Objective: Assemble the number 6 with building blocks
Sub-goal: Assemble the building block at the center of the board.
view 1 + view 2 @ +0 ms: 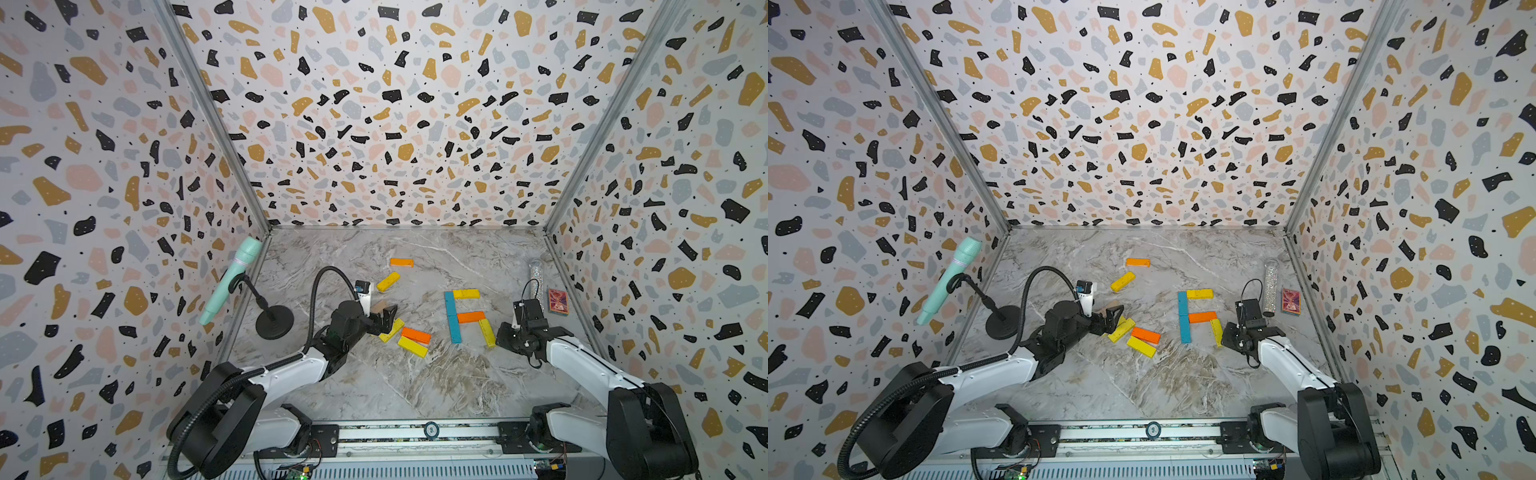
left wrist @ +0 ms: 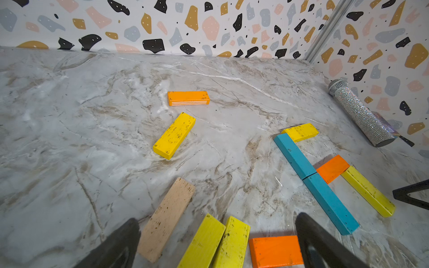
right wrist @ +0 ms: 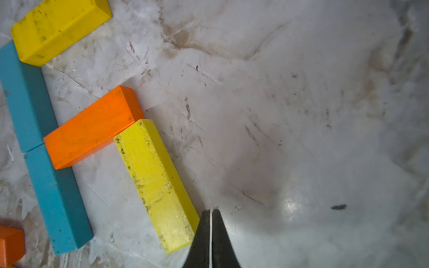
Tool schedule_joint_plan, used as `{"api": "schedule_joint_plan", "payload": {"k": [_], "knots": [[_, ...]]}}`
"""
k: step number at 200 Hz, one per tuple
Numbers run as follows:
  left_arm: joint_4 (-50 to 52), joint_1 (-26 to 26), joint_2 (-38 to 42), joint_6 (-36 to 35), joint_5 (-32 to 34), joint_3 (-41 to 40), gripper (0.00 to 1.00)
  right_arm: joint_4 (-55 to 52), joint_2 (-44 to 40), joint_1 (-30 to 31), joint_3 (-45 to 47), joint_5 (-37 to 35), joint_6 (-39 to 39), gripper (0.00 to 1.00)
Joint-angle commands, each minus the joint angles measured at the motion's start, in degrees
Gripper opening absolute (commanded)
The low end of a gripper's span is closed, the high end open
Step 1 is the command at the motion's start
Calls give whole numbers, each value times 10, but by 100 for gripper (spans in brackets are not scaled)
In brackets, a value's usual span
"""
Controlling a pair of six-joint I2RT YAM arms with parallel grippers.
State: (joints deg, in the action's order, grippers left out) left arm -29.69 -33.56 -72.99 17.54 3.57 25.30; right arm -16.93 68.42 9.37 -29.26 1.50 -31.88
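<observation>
Left pincer (image 2: 218, 224) hangs wide open, holding nothing, w/ two yellow blocks (image 2: 202, 241) right under it, btwn its jaws, long sides pointing near-left to far-right. Right pincer (image 3: 211, 214) is clenched, empty, by the half-made 6 (image 1: 452, 318). Right arm's nearer.

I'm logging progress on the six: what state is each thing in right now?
left gripper, open, nothing held.
right gripper, shut, empty.
unfinished six, bottom bar missing.
loose blocks, lying flat, unplaced.
glittery tube, lying on its side.
green microphone, tilted in its stand.
</observation>
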Motion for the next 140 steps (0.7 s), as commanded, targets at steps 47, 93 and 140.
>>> {"api": "schedule_joint_plan", "payload": {"k": [47, 93, 140], "knots": [[-20, -3, 9, -10, 9, -5, 99, 38, 34, -2, 9, 15, 11, 8], [-18, -3, 9, -10, 10, -3, 100, 44, 49, -2, 12, 17, 11, 9], [-15, -3, 15, -8, 21, -4, 99, 19, 30, -2, -7, -6, 16, 10]]}}
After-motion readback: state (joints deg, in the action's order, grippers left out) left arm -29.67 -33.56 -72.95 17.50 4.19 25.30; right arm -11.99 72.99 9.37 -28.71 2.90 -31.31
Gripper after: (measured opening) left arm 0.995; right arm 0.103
